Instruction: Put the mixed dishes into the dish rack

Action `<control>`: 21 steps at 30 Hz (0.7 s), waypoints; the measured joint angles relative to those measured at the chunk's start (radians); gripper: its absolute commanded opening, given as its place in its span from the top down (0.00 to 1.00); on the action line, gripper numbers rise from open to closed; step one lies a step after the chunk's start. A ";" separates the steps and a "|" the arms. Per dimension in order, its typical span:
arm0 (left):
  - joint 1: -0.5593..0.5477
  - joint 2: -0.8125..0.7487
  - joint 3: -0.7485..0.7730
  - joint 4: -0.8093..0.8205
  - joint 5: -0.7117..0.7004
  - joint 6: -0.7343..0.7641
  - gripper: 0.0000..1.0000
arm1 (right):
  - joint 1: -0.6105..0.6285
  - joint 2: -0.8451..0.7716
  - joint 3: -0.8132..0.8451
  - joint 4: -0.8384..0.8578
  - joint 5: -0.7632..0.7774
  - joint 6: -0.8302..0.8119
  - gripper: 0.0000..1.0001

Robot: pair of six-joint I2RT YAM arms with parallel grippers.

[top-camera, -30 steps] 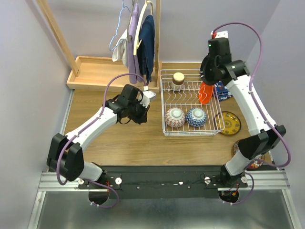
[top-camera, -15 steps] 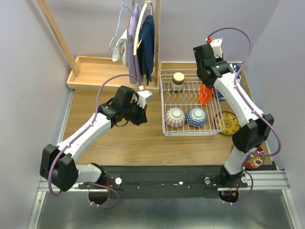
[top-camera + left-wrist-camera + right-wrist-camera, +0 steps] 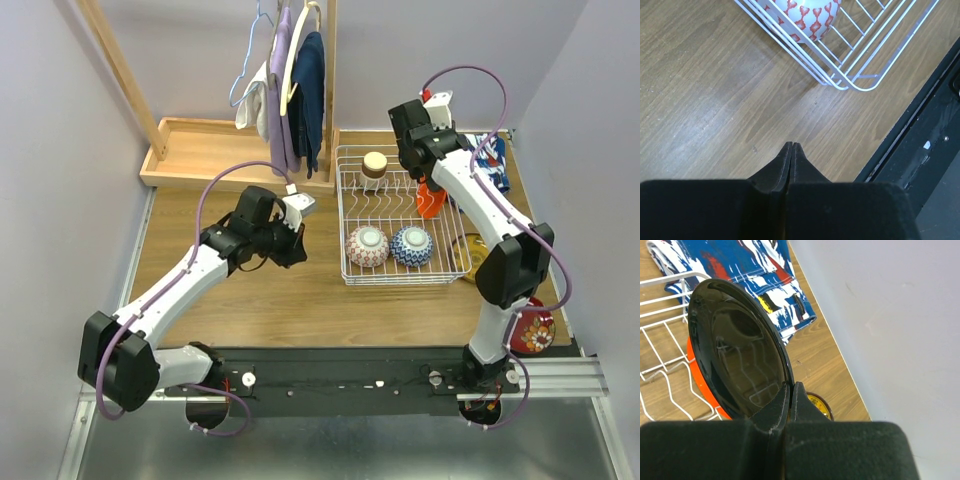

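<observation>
Dark red plate (image 3: 531,331): flat on the table at its near right corner, outside the rack, not yet loaded.
Left pincer (image 3: 791,145): pressed together on nothing, hovering over bare table just left of the dish rack (image 3: 840,80). It is a risk only if it swings into the wire.
Bowls: red-white patterned bowl (image 3: 367,246) and small blue-patterned bowl (image 3: 411,246) sit side by side along the rack's near side, clear of the plate tines.
Right pincer (image 3: 791,386): pinching the glossy black plate (image 3: 737,352) by a thin bite on its rim. The plate is upright over the rack's far right part.
Main risk: with slick glaze and an edge-only hold, the plate could likely pivot or slip out if its rim knocks a tine.
Orange plate (image 3: 699,380): stands in the rack just behind the black one. A careless descent could strike it or crowd both into one slot.
Tan-brown cup (image 3: 374,165): on the rack's far side, out of the way.
Cloth (image 3: 750,275): at the table's far right corner, beside the rack and harmless.
</observation>
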 measured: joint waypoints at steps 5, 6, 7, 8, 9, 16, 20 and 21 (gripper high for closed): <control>0.017 -0.015 -0.008 0.009 0.006 -0.008 0.95 | 0.001 0.025 0.000 -0.010 0.010 0.007 1.00; 0.021 -0.017 -0.010 0.012 0.008 -0.009 0.95 | 0.002 0.031 0.000 -0.011 0.010 0.007 0.99; 0.021 -0.019 -0.013 0.016 0.008 -0.011 0.94 | 0.003 0.036 -0.001 -0.012 0.010 0.008 1.00; 0.024 -0.021 -0.016 0.019 0.010 -0.015 0.94 | 0.005 0.042 -0.011 -0.010 0.010 0.008 0.99; 0.027 -0.023 -0.019 0.023 0.010 -0.017 0.94 | 0.007 0.043 -0.020 -0.012 0.010 0.008 0.99; 0.048 -0.036 -0.031 0.037 0.023 -0.034 0.94 | 0.012 0.069 -0.073 -0.011 0.014 0.008 1.00; 0.061 -0.051 -0.040 0.044 0.029 -0.040 0.90 | 0.013 0.096 -0.073 -0.003 0.013 0.009 0.81; 0.063 -0.056 -0.043 0.045 0.029 -0.041 0.89 | 0.013 0.103 -0.073 0.004 0.008 0.007 0.76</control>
